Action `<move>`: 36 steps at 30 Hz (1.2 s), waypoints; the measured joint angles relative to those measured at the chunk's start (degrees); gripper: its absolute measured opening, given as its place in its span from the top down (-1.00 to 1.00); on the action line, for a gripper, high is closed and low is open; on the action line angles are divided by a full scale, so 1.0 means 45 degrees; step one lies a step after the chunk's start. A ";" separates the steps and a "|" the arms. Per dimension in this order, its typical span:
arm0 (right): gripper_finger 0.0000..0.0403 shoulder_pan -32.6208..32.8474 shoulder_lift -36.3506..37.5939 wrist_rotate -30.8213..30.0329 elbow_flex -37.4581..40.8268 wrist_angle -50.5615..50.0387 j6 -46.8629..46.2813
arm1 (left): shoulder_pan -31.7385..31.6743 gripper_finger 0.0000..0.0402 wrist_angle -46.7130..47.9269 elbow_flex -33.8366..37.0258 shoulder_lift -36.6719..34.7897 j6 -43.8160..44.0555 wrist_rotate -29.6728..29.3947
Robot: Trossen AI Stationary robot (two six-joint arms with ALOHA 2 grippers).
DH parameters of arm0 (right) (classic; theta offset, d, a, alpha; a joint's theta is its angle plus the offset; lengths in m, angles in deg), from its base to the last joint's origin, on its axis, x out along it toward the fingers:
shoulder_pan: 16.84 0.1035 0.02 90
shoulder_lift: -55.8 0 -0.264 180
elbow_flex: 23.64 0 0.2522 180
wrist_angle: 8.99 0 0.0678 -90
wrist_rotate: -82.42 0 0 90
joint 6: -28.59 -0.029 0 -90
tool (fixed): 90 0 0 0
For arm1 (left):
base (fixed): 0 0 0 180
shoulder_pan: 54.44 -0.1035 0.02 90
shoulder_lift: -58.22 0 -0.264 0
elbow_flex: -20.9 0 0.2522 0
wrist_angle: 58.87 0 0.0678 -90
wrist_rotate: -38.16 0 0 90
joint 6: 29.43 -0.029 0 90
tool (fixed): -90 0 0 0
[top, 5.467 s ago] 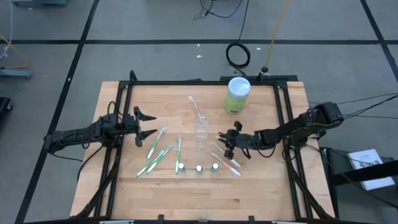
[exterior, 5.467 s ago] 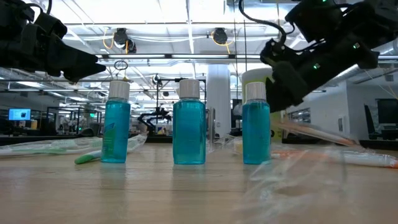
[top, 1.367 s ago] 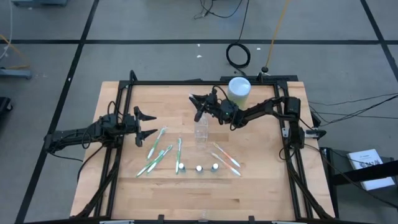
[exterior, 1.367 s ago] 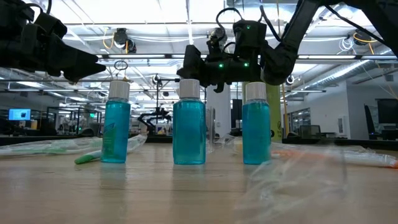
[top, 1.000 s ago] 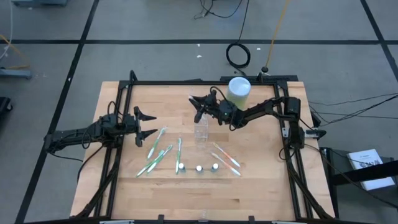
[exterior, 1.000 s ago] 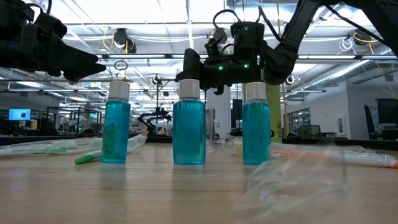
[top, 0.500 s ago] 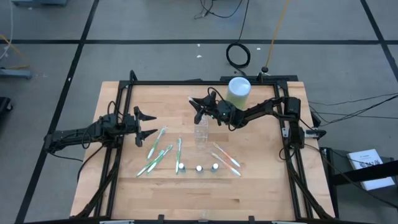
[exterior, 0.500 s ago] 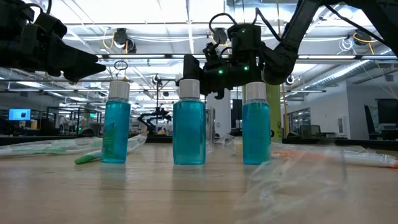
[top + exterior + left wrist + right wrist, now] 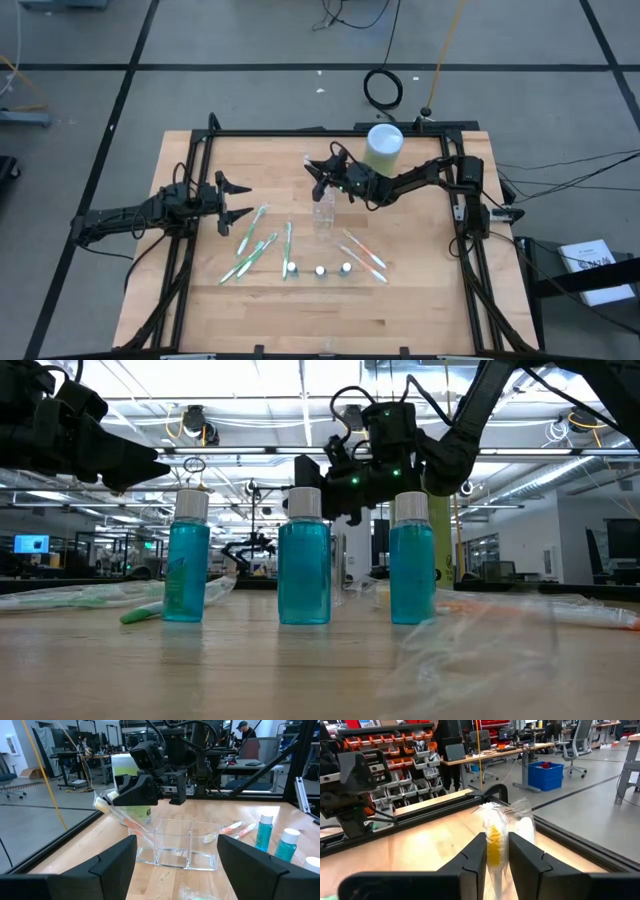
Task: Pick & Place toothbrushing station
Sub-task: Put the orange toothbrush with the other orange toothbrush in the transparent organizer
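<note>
toothbrush [image 9: 494, 842], an orange-white one in a clear wrapper, sits pinched between the fingers of the right claw [image 9: 322, 178], held at the far end of the clear organizer [image 9: 323, 208] at mid-worktop. over the last second and a half the right claw has edged a little nearer and left, drifting closer over the organizer, and its wrist has tilted down slightly; that suggests the drop into a compartment is close, with the brush's lower end already in. in the left wrist view the wrapped brush [image 9: 122, 817] slants down from the claw toward the organizer's far-left wall [image 9: 150, 837]; whether it touches i cannot tell. remaining brushes [image 9: 365, 258] and three blue bottles [image 9: 319, 269] lie nearer on the worktop [image 9: 420, 290]. the left claw [image 9: 232, 201] waits spread at the left, well apart.
</note>
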 joint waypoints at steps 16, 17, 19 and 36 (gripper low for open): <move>0.67 0.0034 0.0005 -0.0005 0.0000 -0.0467 0.0026 | 0.0005 -0.42 0.0000 0.0000 0.0005 0.0000 0.0000; 0.67 0.0034 0.0005 -0.0005 0.0000 -0.0467 0.0034 | 0.0000 -0.42 0.0000 0.0000 0.0001 0.0000 0.0000; 0.67 0.0034 0.0005 -0.0005 0.0000 -0.0467 0.0034 | 0.0005 -0.42 0.0001 0.0000 0.0000 0.0000 0.0000; 0.15 0.0332 0.0005 0.0221 0.0000 0.0305 0.1010 | 0.0000 -0.42 0.0000 0.0000 0.0000 0.0000 0.0000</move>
